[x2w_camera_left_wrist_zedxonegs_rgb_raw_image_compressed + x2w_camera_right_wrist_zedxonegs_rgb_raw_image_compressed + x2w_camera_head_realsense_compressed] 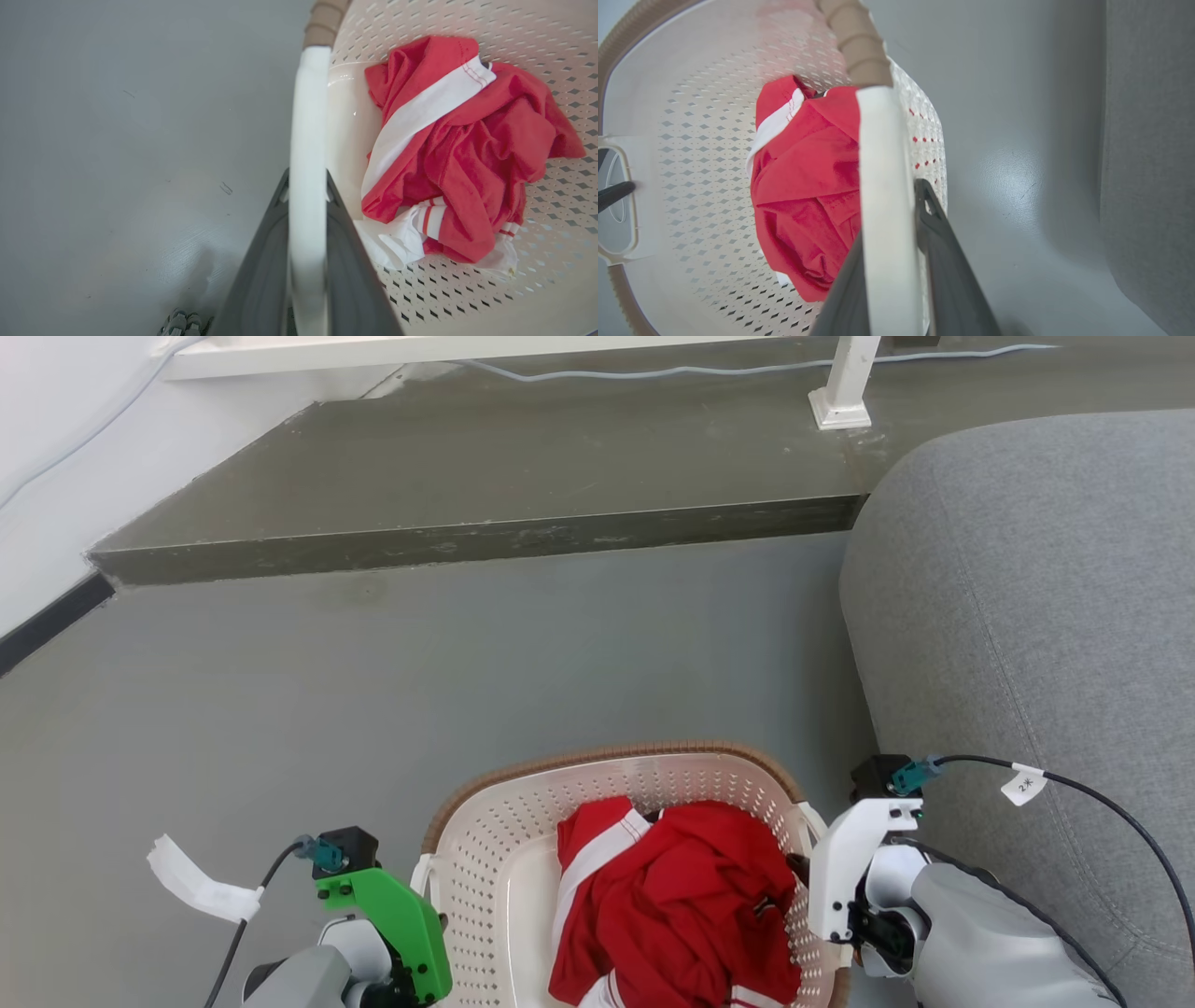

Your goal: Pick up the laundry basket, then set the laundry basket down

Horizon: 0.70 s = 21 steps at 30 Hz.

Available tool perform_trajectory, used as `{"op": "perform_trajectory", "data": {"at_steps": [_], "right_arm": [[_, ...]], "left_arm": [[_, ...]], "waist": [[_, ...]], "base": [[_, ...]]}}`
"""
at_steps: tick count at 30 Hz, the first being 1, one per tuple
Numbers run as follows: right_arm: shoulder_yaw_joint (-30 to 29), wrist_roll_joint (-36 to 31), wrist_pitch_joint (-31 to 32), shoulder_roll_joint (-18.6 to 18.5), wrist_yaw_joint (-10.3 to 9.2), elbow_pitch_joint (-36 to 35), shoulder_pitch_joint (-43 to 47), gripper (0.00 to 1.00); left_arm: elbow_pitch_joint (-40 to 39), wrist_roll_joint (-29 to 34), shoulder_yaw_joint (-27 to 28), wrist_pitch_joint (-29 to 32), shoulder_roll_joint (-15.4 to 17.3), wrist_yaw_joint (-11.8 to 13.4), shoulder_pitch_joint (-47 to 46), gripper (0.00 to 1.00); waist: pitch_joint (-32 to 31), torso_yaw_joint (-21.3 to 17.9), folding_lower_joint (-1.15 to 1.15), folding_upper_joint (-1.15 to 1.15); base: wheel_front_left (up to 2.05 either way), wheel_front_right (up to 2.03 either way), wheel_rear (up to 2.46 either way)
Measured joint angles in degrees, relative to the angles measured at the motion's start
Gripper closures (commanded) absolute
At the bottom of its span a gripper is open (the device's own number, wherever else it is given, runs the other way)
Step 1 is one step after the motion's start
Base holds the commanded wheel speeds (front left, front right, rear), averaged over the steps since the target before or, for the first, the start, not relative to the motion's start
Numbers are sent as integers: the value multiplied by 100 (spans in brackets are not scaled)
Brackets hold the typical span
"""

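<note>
laundry basket [485,887] sits at the near centre of the head view, between my two arms, its right side just beside the grey sofa [1027,597]. i cannot tell whether its base is on the floor [467,663] or off it. the brown rim curves round the far edge.

inside: a crumpled red garment [681,896] with white stripes, lying toward the right half of the basket (bare perforated plastic on the left).

left gripper [307,179]: jaws closed onto the left handle [306,116], one dark finger on each side of the white bar, both touching it. the bar runs up the middle of the left wrist view to where the brown rim begins.

right gripper [892,210]: jaws closed on the right handle [882,163] the same way. the outer finger is plain to see against the bar; the inner one is mostly hidden behind it. across the basket in the right wrist view, a dark finger shows at the opening of the opposite handle.

surroundings: a raised dark step [467,476] across the far side, a white post [845,383] standing on it at far right, a pale cable [653,371] trailing along it. a white paper tag [201,887] hangs on the left arm's cable, a smaller one [1024,786] on the right arm's.
</note>
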Motion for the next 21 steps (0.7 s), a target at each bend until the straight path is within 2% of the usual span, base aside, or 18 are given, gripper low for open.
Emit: {"op": "perform_trajectory", "data": {"at_steps": [21], "right_arm": [[210,216,67,-19,0,14,-36,100]], "left_arm": [[31,-92,-44,120,24,0,-26,100]], "waist": [[129,-1,0,0]], "base": [[0,0,0]]}}
